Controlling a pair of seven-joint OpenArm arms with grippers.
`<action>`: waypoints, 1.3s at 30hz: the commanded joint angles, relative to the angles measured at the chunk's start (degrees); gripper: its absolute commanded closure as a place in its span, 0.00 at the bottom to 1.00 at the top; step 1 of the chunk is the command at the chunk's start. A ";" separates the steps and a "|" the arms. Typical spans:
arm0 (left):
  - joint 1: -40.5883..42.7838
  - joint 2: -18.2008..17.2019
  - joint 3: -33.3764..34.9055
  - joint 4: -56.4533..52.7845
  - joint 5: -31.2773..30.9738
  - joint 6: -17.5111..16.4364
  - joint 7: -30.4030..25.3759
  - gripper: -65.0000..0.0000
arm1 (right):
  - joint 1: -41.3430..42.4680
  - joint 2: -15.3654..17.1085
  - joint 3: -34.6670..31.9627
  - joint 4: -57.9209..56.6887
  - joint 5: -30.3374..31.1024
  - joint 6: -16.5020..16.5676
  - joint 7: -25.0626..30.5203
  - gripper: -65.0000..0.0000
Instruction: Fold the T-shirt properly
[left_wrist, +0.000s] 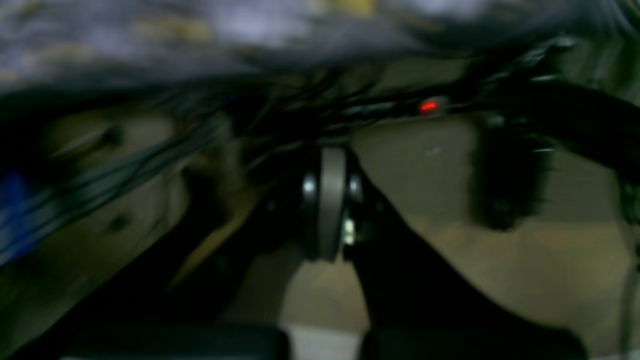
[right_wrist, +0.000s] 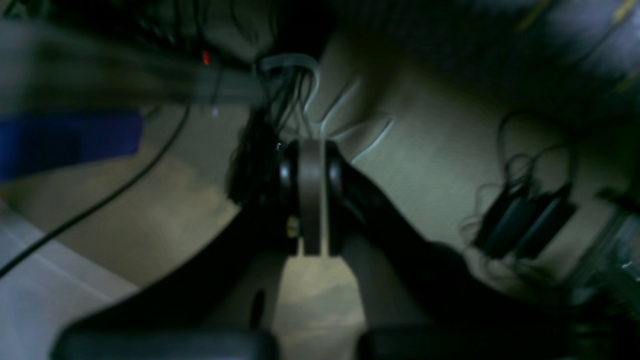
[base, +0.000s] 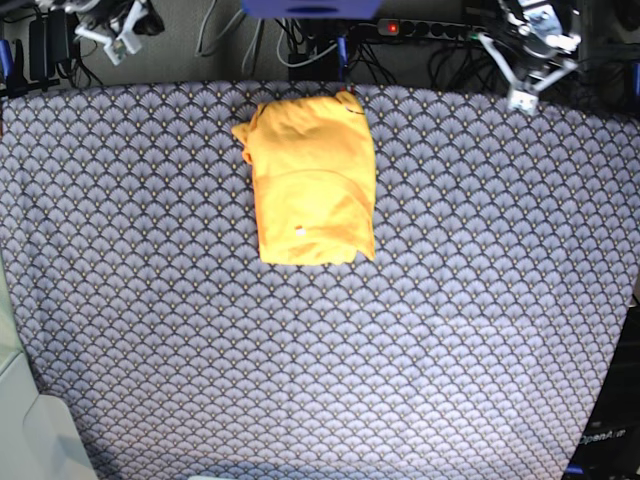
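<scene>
Both grippers were moving at the top corners of the base view, the left gripper (base: 522, 98) at upper right and the right gripper (base: 112, 42) at upper left, each with jaws clenched on nothing. Meanwhile the T-shirt (base: 311, 180) lay as a compact packet, upper centre of the patterned cloth (base: 320, 380). My worry was the bundle looked uneven, with a lump at its upper left corner, so any return reach might have snagged a loose layer and undone the fold.

Yellow-orange T-shirt (base: 313, 180), blue-grey scalloped cloth (base: 450, 300)
</scene>
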 joint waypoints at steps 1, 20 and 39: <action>1.12 0.29 -0.13 -1.16 1.02 0.12 -2.35 1.00 | -0.86 -0.26 0.31 -0.93 -0.12 0.38 2.61 1.00; -4.51 -1.21 -9.98 -42.04 2.07 0.12 -30.48 1.00 | 19.27 -1.49 -0.04 -62.29 -0.56 0.38 31.53 1.00; -19.89 -8.59 -10.60 -84.50 6.47 25.83 -41.03 1.00 | 35.71 0.10 -8.40 -92.49 -8.82 -8.71 48.77 1.00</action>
